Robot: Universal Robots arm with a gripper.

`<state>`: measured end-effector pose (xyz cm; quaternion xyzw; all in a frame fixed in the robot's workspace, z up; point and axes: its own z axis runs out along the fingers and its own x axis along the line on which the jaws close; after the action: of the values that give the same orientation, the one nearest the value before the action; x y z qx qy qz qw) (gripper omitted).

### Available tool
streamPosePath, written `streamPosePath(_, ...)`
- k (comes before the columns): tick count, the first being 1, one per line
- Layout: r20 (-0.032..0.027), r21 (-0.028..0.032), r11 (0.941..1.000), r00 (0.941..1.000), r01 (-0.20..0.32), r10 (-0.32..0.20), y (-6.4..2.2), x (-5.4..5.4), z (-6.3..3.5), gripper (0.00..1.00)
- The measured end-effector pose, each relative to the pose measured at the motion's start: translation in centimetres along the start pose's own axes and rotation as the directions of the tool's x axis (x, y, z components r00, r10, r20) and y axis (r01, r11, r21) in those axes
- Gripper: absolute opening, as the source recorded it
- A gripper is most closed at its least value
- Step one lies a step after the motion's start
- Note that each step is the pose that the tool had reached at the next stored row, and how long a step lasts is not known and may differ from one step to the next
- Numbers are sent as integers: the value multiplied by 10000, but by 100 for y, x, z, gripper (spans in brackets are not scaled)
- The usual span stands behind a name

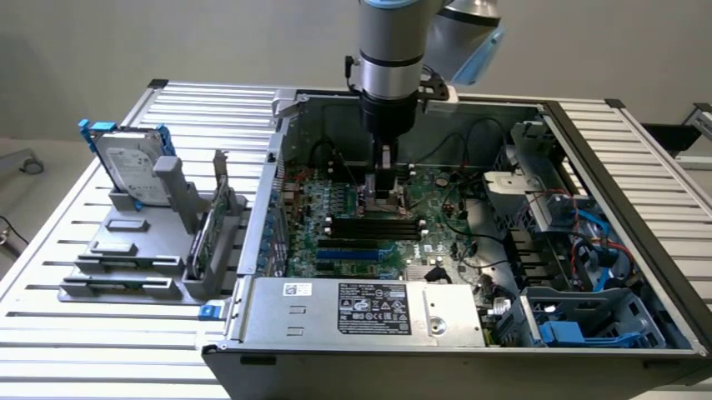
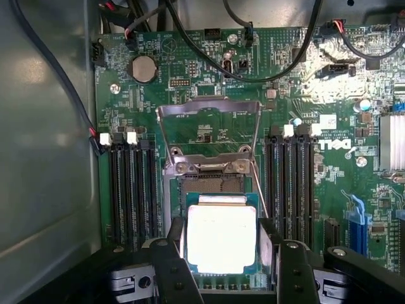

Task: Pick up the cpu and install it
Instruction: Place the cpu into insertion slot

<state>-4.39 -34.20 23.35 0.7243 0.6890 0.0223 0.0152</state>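
btwn jaws, cpu [image 2: 220,237] clamped both sides, over mobo socket [image 2: 209,184]

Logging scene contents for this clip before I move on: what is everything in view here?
table: one, silver slats, under everything.
computer case: one, grey, open, on the table.
stand: one, grey, on the table.
hard drive: one, silver, blue brackets, upright in the stand, exterior view's left.
motherboard: one, green, inside the case.
power supply: one, grey, black label, case's near edge.
socket: one, dark, on the motherboard, plate raised.
cpu: one, silver, over the socket, at the gripper.
arm: one, grey, down into the case.
gripper: one, black, above the socket.
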Motion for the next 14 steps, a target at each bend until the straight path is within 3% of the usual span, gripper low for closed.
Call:
streamPosePath(3, -157, 7, 10000, 9999, -19, 19, -1, 0, 17, 55)
streamPosePath(6, -260, 12, 10000, 9997, -24, 24, -3, 0, 48, 55)
streamPosePath(9, -295, 14, 10000, 9996, -26, 27, -5, -1, 97, 55)
streamPosePath(14, -299, 14, 10000, 9995, -26, 27, -9, -2, 187, 55)
